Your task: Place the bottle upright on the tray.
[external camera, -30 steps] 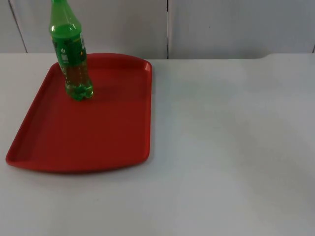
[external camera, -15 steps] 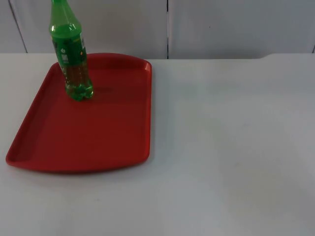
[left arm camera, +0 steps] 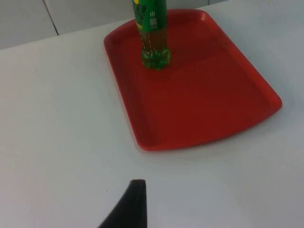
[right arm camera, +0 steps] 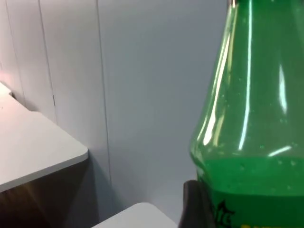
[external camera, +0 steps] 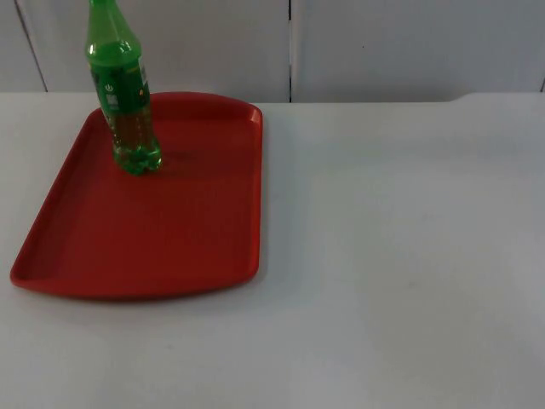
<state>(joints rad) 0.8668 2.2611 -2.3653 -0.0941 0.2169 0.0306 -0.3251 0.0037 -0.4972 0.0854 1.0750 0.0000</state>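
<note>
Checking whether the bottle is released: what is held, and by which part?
The right gripper holds a green bottle; the left gripper holds nothing.

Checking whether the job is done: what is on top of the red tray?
A green bottle stands upright near the far left corner of the tray; nothing else sits on it. The bottle's base covers the spot beneath it. Its cap is cut off from sight.

The left gripper (left arm camera: 132, 206) hangs raised, tilted downward. The right gripper (right arm camera: 190, 205) is held level, with a second bottle (right arm camera: 251, 118) held in its jaws.
</note>
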